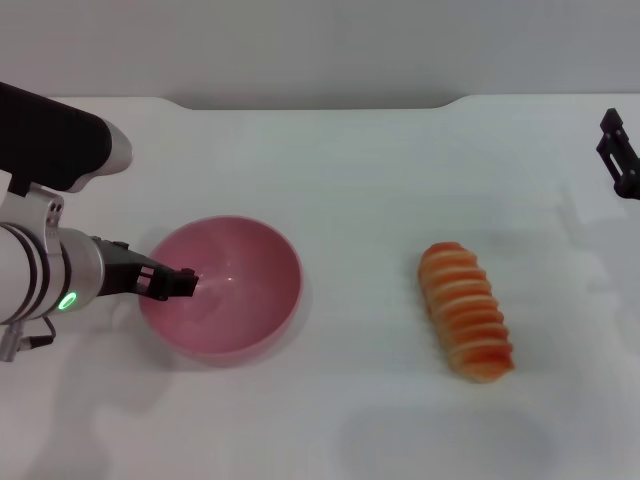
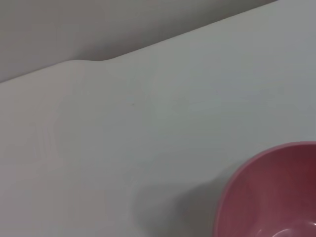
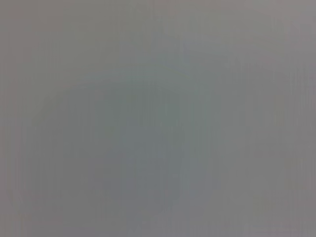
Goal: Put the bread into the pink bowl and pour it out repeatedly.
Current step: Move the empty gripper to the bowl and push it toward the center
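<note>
The pink bowl [image 1: 240, 290] stands upright and empty on the white table, left of centre. Part of it also shows in the left wrist view [image 2: 276, 192]. My left gripper [image 1: 168, 283] reaches in from the left and straddles the bowl's left rim, still open, with one dark finger [image 1: 182, 283] showing inside the bowl. The bread [image 1: 466, 311], an orange-brown loaf with cream stripes, lies on the table to the right of the bowl, well apart from it. My right gripper [image 1: 620, 155] hangs at the far right edge, away from both. The right wrist view shows nothing.
The white table [image 1: 360, 170] stretches behind and in front of the two objects. Its back edge meets a grey wall, with a step in the edge at the back [image 1: 450, 102].
</note>
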Action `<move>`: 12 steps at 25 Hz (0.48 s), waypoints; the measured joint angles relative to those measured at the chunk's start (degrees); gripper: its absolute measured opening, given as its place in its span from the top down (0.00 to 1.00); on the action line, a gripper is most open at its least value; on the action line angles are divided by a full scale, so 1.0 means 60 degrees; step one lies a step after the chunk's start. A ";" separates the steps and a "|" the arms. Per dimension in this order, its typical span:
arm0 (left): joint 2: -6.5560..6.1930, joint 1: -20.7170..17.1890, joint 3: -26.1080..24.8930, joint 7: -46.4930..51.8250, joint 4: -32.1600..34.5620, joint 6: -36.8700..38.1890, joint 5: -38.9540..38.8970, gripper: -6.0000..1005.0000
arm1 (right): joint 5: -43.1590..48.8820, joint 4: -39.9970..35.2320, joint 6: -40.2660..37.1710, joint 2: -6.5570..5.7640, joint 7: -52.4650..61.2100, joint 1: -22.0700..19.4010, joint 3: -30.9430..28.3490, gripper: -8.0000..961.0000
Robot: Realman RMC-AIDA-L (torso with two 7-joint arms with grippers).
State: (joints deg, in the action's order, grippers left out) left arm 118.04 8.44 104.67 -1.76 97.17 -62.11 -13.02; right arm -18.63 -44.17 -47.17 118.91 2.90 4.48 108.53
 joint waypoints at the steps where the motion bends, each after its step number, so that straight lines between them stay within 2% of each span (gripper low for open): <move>1: 0.0000 -0.0002 -0.0007 0.0003 -0.0003 0.0004 0.0000 0.15 | 0.0000 -0.0006 0.0000 0.0000 0.0000 0.0000 -0.0002 0.33; 12: -0.0012 -0.0596 0.0029 0.0260 0.0041 0.0951 -0.0282 0.15 | -0.0001 -0.0009 0.0000 0.0000 -0.0010 0.0023 -0.0015 0.33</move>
State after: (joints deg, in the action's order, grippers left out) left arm 117.97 4.86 104.85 -0.21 97.41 -56.40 -14.71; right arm -18.63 -44.23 -47.17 118.91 2.84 4.62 108.44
